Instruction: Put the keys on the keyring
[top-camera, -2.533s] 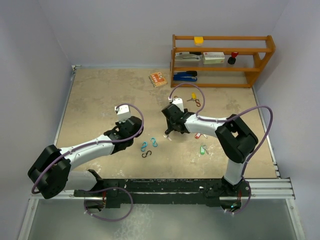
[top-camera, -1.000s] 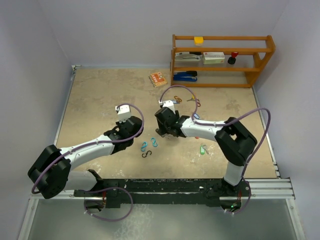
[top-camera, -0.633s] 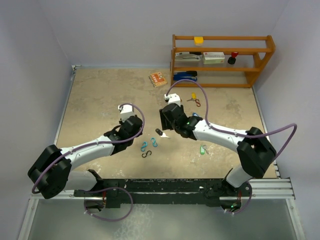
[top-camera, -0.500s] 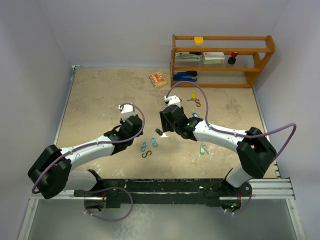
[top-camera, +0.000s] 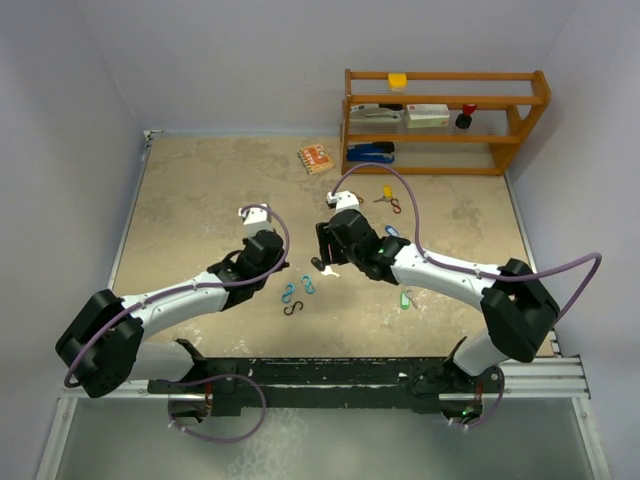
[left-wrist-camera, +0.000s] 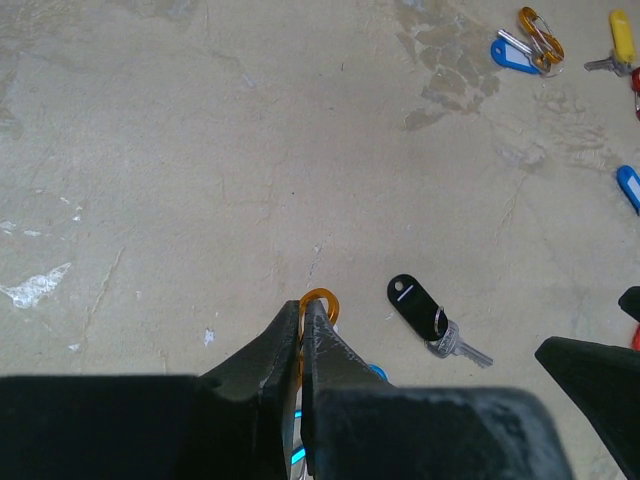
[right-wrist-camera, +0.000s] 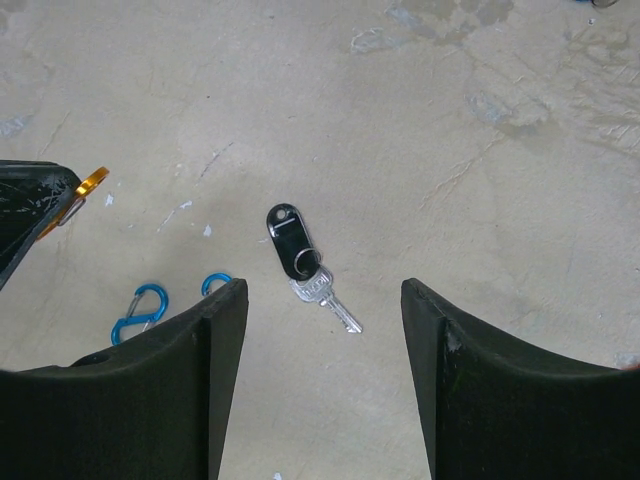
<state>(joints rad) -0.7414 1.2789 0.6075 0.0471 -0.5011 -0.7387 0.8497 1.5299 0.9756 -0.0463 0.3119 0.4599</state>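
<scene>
Pinched an orange ring (left-wrist-camera: 320, 302) in the left tool (left-wrist-camera: 303, 315), shut tight on it, the loop poking out past the tips. Took that ring, at a guess, for the keyring. Hung the right tool (right-wrist-camera: 320, 292) wide and empty over the tabletop (right-wrist-camera: 500, 150), the black-tagged key (right-wrist-camera: 290, 235) lying flat just ahead of the gap, between the two fingers and touching neither. Found that same key, from the left tool's side, just beyond the tips and a little to one side, near the ring but apart from it. Left the other keys (left-wrist-camera: 510, 55) well beyond the left tool, blue and yellow tags among them, none threaded on the held ring. Left a pair of blue clips (right-wrist-camera: 145, 305) beside one finger of the right tool, no part of the job.

Judged the step as the pickup of the first key: ring in hand, nothing on it yet. Called next for a straight drop of the right tool, a close across the black tag rather than the thin blade, a lift, then a careful meeting with the ring at the left tool. Risked a skid of the flat tag along the smooth tabletop.
</scene>
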